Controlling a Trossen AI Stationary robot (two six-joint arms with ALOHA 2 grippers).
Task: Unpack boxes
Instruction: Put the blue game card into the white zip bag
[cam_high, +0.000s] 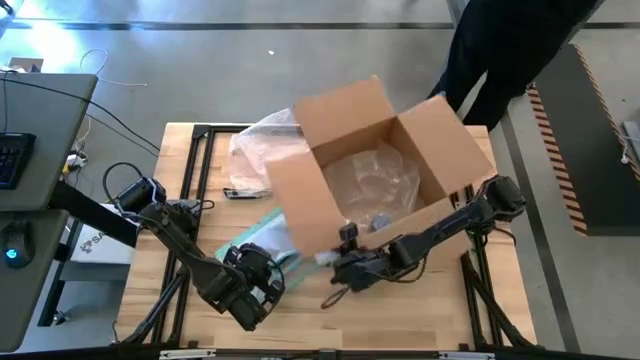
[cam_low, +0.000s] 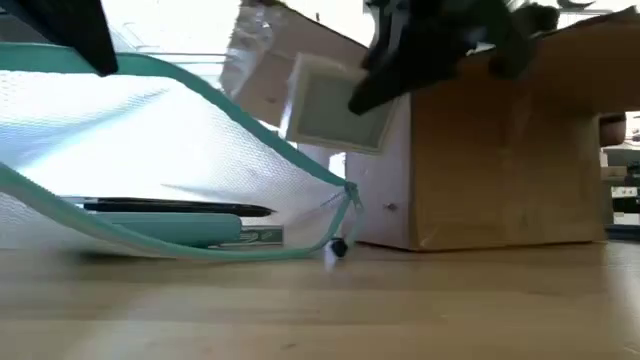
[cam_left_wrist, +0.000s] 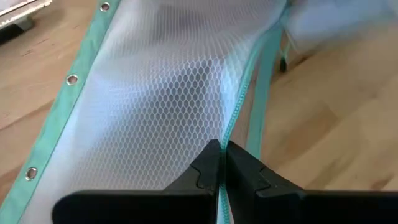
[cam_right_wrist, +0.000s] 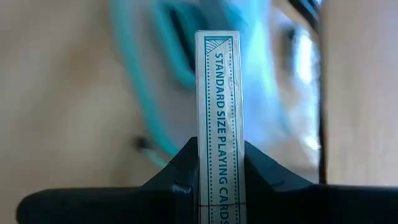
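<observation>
pouch (cam_high: 262, 232) left of box (cam_high: 385, 160), bubble wrap (cam_high: 262, 150) behind

Plain brown corrugated box (cam_high: 380, 160); clear pouch (cam_left_wrist: 155, 106) w/ white honeycomb mesh & teal edge/zip; card pack (cam_right_wrist: 219, 118) off-white w/ blue print; pale wood-grain bench (cam_low: 400, 310); arms black.

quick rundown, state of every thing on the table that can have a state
cardboard box: flaps open, plastic wrap inside
mesh pouch: one edge lifted, zipper edge pinched, items inside
pack of playing cards: held in the air beside the box
left gripper: shut on the pouch
right gripper: shut on the card pack
bubble wrap: loose left of the box
</observation>
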